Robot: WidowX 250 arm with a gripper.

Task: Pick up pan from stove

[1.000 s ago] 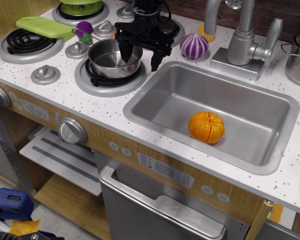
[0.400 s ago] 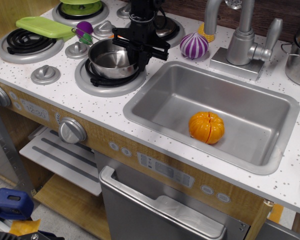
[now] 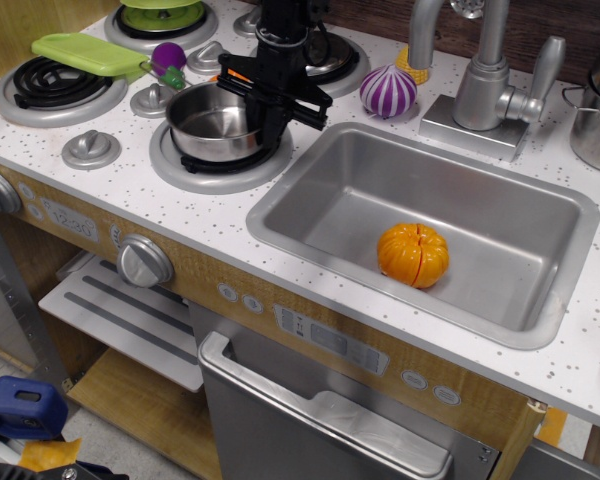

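Note:
The pan, a small shiny steel pot, is at the front right burner of the white speckled stove. It looks tilted and still resting on the black coil. My black gripper comes down from above and is shut on the pan's right rim, one finger inside the wall and one outside.
The steel sink holds an orange pumpkin just right of the pan. A purple onion and the faucet stand behind. A green board, a purple toy and knobs lie left. A larger pot is far right.
The gripper's fingers were spread wide over the pan's right rim, then closed on it. The pan has since shifted a little left on the burner.

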